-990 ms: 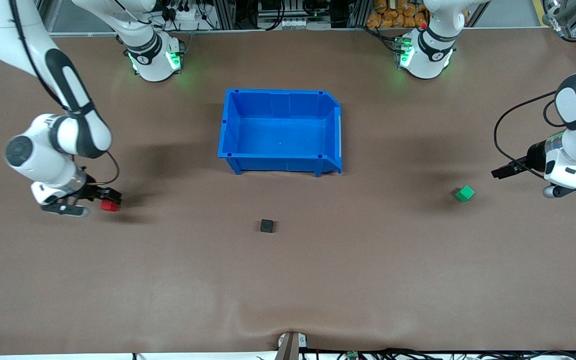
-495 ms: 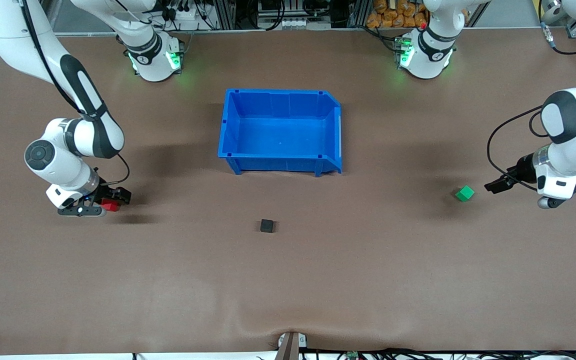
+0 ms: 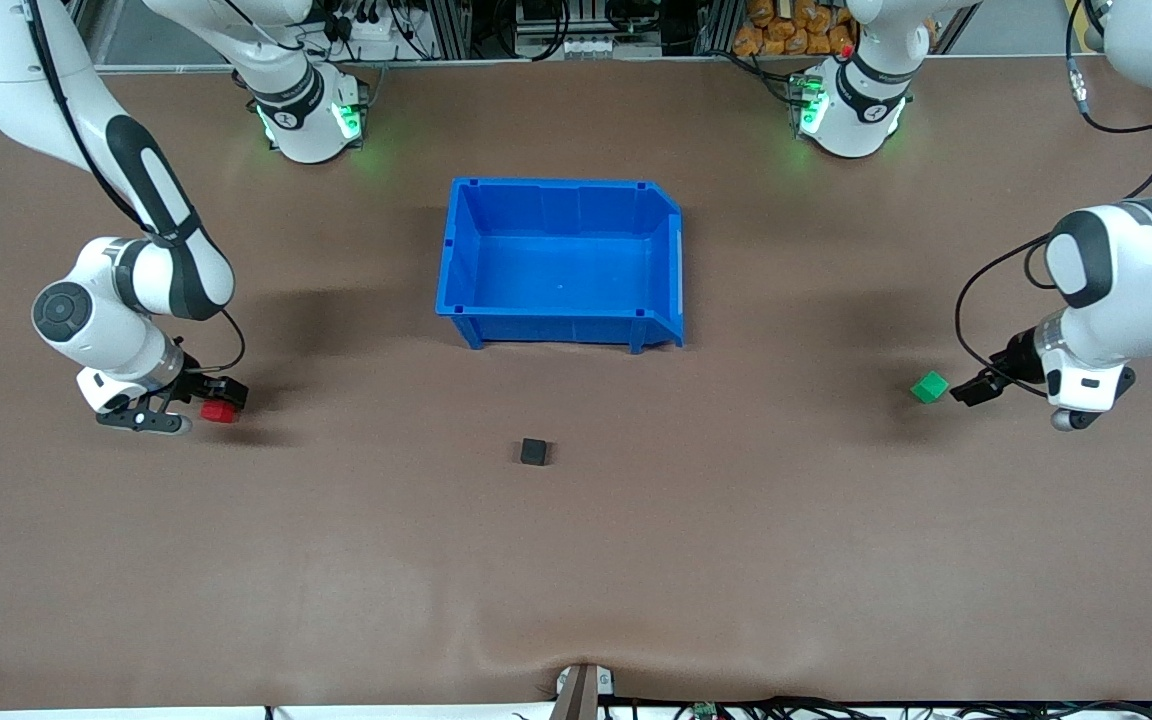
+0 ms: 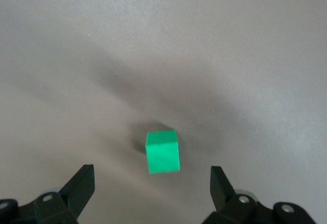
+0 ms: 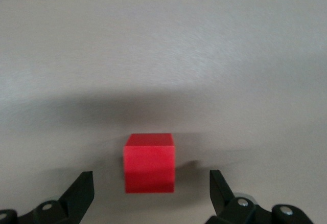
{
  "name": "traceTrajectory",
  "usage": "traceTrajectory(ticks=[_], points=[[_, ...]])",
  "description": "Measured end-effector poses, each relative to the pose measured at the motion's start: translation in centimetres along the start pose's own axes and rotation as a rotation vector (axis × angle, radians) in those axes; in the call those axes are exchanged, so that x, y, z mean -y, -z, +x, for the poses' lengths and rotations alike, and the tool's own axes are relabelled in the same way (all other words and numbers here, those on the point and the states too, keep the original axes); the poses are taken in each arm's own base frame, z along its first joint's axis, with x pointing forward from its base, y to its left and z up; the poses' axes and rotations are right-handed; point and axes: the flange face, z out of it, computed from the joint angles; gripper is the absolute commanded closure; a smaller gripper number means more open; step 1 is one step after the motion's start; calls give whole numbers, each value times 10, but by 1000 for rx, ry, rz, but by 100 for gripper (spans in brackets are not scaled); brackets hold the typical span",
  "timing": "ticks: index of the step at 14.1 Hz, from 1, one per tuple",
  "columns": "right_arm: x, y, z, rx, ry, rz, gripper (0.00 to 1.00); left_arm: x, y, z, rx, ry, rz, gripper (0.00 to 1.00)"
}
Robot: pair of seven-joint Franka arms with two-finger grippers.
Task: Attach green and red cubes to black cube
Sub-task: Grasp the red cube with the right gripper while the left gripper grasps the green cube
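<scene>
My right claw [image 3: 221, 400] is spread wide, low by the red cube [image 3: 219, 411], not gripping it. My left claw [image 3: 966, 390] gapes wide just beside the green cube [image 3: 929, 387]. The black cube [image 3: 534, 452] sits mid-worktop [image 3: 576, 560], nearer the camera than the bin [image 3: 561, 262].

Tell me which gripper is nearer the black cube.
Right, clearly. The right gripper sits at the red cube; the left gripper sits beside the green cube; the black cube lies between.

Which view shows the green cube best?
Left wrist view: the green cube shows large, on the table, centred ahead of the open left gripper, untouched. The front view shows it small beside that gripper, toward the left arm's end. The right wrist view does not show it.
</scene>
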Motion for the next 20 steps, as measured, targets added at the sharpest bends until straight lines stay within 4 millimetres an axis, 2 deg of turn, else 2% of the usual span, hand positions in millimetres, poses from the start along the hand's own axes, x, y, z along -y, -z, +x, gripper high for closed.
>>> traceTrajectory(ticks=[3, 7, 9, 10, 11, 14, 15, 18, 20], points=[[-3, -6, 3, 4, -24, -1, 0, 1, -28, -2, 0, 27, -6, 0], [-3, -5, 6, -1, -25, -1, 0, 1, -47, -2, 5, 56, -9, 0], [-2, -7, 6, 1, -24, -1, 1, 1, -54, -2, 7, 58, -10, 6], [-2, -8, 6, 3, -24, -1, 8, 1, -56, -3, 11, 58, -8, 10], [-2, -9, 6, 4, -24, -1, 11, 1, -58, -3, 14, 58, -7, 16], [0, -11, 6, 6, -27, 0, 11, 2, -63, -4, 22, 65, -4, 25], [0, -11, 6, 6, -28, 0, 11, 2, -66, -4, 25, 78, -2, 34], [1, -11, 6, 7, -26, 1, 16, -3, -71, -8, 33, 110, 1, 49], [3, -11, 6, 7, -25, 2, 17, -7, -72, -11, 35, 120, 2, 53]])
